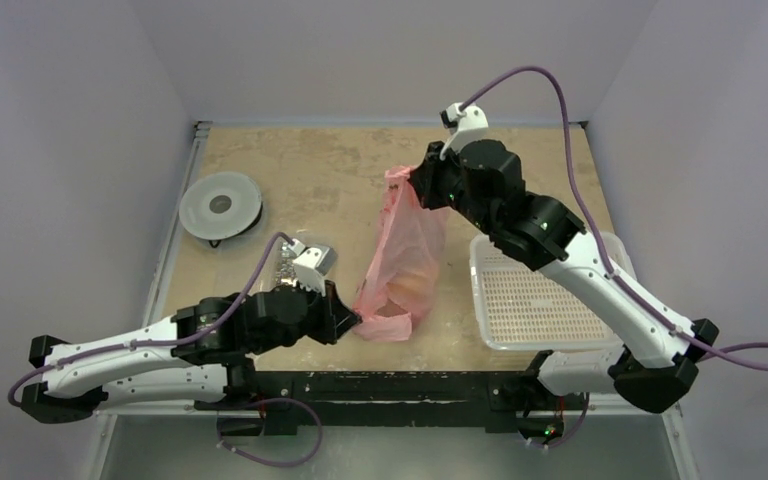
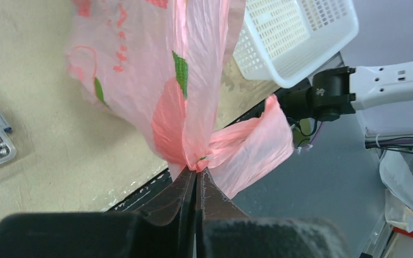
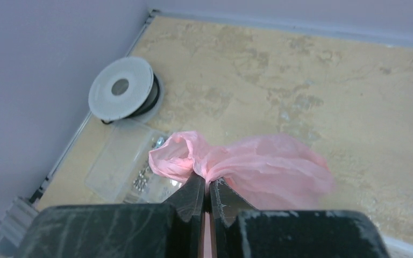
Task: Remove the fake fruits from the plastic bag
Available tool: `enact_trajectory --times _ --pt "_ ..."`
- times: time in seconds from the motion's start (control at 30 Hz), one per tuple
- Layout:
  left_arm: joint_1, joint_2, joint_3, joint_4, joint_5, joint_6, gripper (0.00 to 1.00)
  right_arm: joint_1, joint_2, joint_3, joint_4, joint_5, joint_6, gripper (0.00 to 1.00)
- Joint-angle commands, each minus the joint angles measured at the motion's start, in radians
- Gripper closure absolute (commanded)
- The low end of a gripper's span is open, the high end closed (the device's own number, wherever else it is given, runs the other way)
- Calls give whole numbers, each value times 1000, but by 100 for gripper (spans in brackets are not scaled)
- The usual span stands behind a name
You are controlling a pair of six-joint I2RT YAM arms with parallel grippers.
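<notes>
Table (image 1: 340, 170): the near edge lies close by the basket's near-left corner; round glossy fruits, once tipped out there, may be rolled off it.
Basket (image 1: 530, 300): white and perforated, taken as the landmark.
Plastic bag (image 1: 405, 250): hung just left of the basket, stretched between 2 grips, far end raised, near end low. The thin film may be torn if it is pulled tauter.
Right gripper (image 3: 209, 185): closed tight on a bunched fold of the bag, beyond the basket's far-left corner.
Left gripper (image 2: 198, 177): closed tight on gathered film, left of the basket's near corner. If the mouth is pinched here, nothing can be let out.
Fake fruits (image 1: 415, 282): a yellowish shape is made out low inside the bag, left of the basket; the count cannot be told.
</notes>
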Motion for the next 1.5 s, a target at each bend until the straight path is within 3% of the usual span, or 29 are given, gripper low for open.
enact_trajectory --times 0.0,0.2,0.4,0.63,0.73,0.87,1.0,1.1,1.23,1.37,1.47 --pt "-4 10 100 -38 14 78 100 -9 85 195 6 109 -70 100" --pt "-5 54 98 -7 43 60 100 -9 157 233 12 61 -107 100" --pt "-5 110 6 145 103 6 100 -9 187 87 -16 -2 -137 65" --pt "-5 133 5 123 103 11 100 -7 144 31 -124 -26 -158 36" --pt "-5 104 -11 112 98 -3 100 -6 52 -30 -106 -126 -123 27" --pt "-5 57 -51 116 76 -16 100 3 -96 -219 49 -318 -73 19" --pt "-4 27 -72 104 70 -34 100 24 -213 -295 82 -355 -75 12" --pt "-5 21 -82 92 60 -28 100 29 -258 -365 117 -413 -64 11" --pt "-5 5 -106 113 58 -45 100 52 -263 -520 288 -552 81 15" --pt "-5 4 -104 115 63 -50 100 124 -219 -612 413 -478 168 24" --pt "-4 7 -106 101 67 -67 100 135 -143 -619 466 -473 198 39"
